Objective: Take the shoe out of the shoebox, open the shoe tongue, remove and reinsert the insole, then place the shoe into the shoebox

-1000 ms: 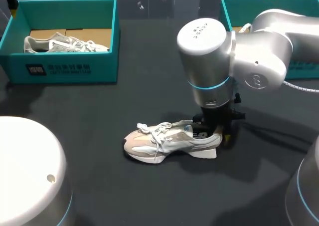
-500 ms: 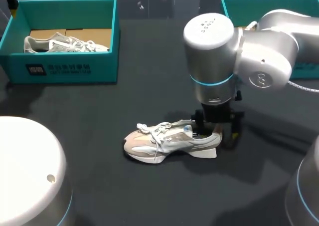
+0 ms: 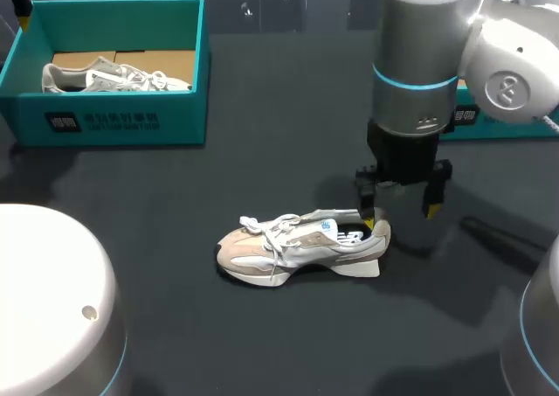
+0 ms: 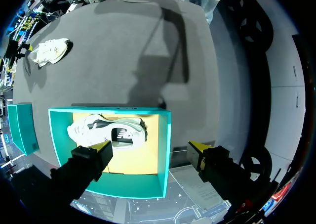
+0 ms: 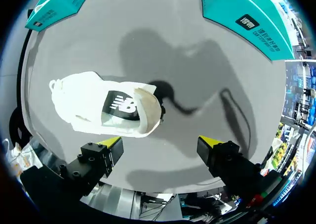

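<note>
Shoe (image 3: 297, 247) lying on the dark surface (image 3: 262, 151), outside the teal shoebox (image 3: 113, 121).
The right hand (image 3: 400, 214) is hovering open just above the shoe's heel; the left hand (image 4: 151, 147) is hanging open over the shoebox.

The dark charcoal matte table (image 3: 157, 195) fills almost the whole head view, its top plain and even, with no pattern or seam. Light falls on it from above, and soft-edged shadows (image 3: 489, 234), darker than the surface, lie towards its right side. In the left wrist view the same top looks mid-grey and carries a long branched shadow (image 4: 163, 70) across its middle. In the right wrist view it shows paler grey under the light, with a broad blurred shadow (image 5: 163, 51) spread over it.
</note>
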Action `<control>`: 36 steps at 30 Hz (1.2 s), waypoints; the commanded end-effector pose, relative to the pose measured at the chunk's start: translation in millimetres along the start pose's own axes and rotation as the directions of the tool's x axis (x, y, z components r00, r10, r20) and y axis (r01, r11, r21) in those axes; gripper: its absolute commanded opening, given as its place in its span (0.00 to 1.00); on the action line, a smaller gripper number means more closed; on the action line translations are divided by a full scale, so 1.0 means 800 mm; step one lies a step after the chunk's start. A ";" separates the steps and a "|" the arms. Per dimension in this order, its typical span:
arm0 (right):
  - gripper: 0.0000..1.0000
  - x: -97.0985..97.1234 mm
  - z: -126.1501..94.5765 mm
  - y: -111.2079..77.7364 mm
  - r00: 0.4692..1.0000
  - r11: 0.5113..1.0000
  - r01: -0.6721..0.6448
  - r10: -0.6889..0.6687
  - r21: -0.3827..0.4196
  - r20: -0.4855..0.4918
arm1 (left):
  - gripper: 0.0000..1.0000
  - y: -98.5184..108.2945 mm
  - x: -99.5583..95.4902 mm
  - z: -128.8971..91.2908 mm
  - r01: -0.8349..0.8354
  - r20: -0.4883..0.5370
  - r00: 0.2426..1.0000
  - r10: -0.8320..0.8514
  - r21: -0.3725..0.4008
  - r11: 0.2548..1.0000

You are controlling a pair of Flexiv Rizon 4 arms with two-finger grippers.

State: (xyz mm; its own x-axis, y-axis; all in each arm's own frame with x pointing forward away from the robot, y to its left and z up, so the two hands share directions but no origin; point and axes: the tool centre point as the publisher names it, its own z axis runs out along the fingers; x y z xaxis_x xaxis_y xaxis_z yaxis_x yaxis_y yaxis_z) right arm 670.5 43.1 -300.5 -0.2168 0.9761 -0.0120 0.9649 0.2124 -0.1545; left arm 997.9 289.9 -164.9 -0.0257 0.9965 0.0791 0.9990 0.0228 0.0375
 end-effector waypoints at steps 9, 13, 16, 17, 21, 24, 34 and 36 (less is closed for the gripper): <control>1.00 -0.018 0.003 0.005 0.973 0.986 0.163 -0.156 0.031 -0.168 | 1.00 0.000 0.000 -0.001 -0.001 -0.002 1.000 0.001 0.001 1.000; 1.00 -0.033 -0.007 -0.003 0.907 0.952 0.243 -0.291 -0.184 -0.304 | 1.00 0.000 0.000 -0.001 -0.001 -0.002 1.000 0.001 0.001 1.000; 1.00 -0.048 -0.014 -0.009 0.873 0.926 0.252 -0.343 -0.280 -0.347 | 1.00 0.000 0.000 -0.001 -0.001 -0.002 1.000 0.001 0.001 1.000; 1.00 -0.052 -0.016 -0.010 0.864 0.918 0.261 -0.360 -0.299 -0.352 | 1.00 0.000 0.000 -0.001 -0.001 -0.002 1.000 0.001 0.001 1.000; 1.00 -0.069 -0.023 -0.012 0.794 0.864 0.298 -0.460 -0.406 -0.397 | 1.00 0.000 0.000 -0.001 -0.001 -0.002 1.000 0.001 0.001 1.000; 1.00 -0.086 -0.021 -0.011 0.704 0.791 0.330 -0.570 -0.515 -0.425 | 1.00 0.000 0.000 -0.001 -0.001 -0.002 1.000 0.001 0.001 1.000; 1.00 -0.117 0.003 -0.015 0.367 0.406 0.400 -0.893 -0.822 -0.262 | 1.00 0.000 0.000 -0.001 -0.001 -0.002 1.000 0.001 0.001 1.000; 1.00 -0.117 0.003 -0.015 0.367 0.406 0.400 -0.893 -0.822 -0.262 | 1.00 0.000 0.000 -0.001 -0.001 -0.002 1.000 0.001 0.001 1.000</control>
State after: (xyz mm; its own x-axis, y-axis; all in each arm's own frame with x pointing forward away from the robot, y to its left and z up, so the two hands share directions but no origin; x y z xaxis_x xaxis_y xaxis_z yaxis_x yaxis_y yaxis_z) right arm 685.6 -41.7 -295.7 -0.7213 0.5270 0.4495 0.6666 0.7043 0.2440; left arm 997.9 289.9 -164.9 -0.0257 0.9965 0.0791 0.9990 0.0228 0.0375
